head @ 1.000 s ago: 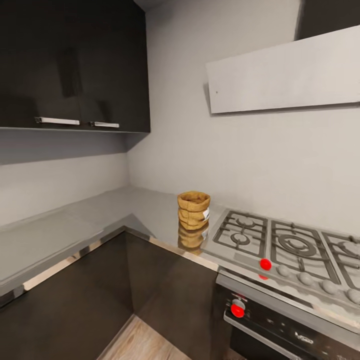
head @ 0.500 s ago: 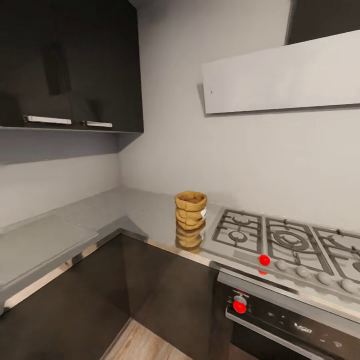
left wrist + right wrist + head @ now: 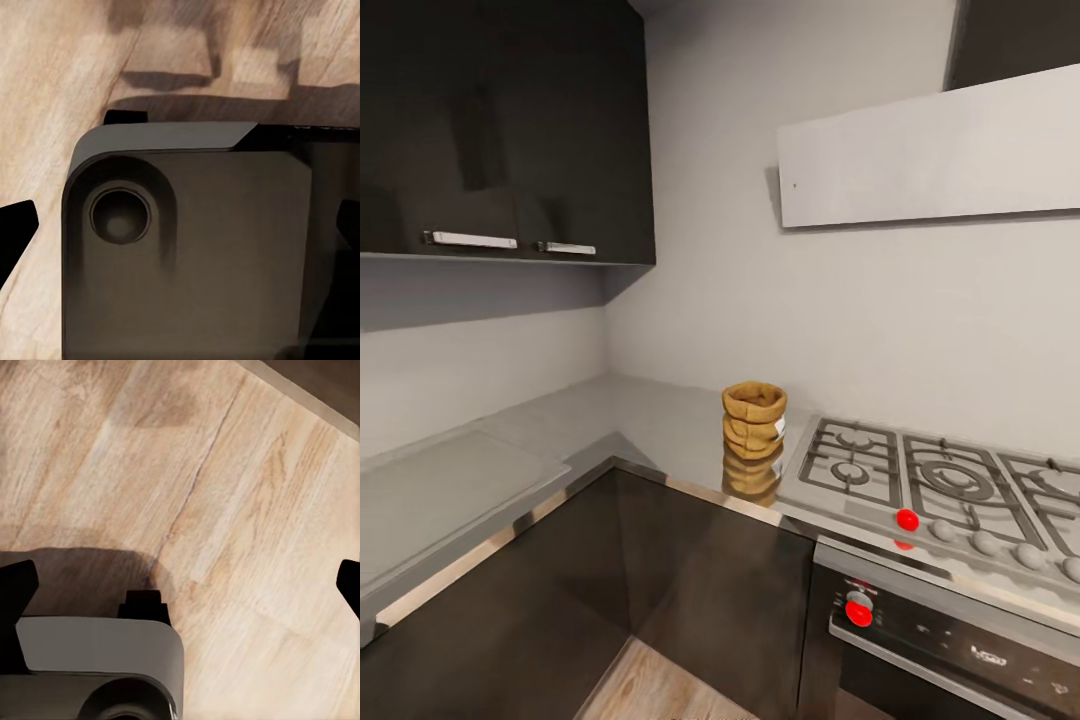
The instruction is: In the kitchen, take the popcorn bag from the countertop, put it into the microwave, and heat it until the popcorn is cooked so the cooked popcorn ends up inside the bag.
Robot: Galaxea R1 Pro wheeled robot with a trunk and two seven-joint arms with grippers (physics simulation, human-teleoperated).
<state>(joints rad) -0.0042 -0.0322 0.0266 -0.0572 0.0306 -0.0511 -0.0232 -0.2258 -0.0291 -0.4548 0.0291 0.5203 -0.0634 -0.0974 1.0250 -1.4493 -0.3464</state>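
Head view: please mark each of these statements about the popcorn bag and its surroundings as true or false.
1. The popcorn bag stands upright on the countertop. True.
2. The bag lies on the gas hob's grates. False: it stands beside the gas hob, on the steel surface.
3. A gripper holds the bag. False: nothing touches it.
4. The bag's top is open. True.
5. The oven sits below the hob. True.
6. The upper cabinets are white. False: they are dark.

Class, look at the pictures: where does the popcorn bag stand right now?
In the head view, the popcorn bag stands upright on the countertop, right of the inner corner and just left of the gas hob.
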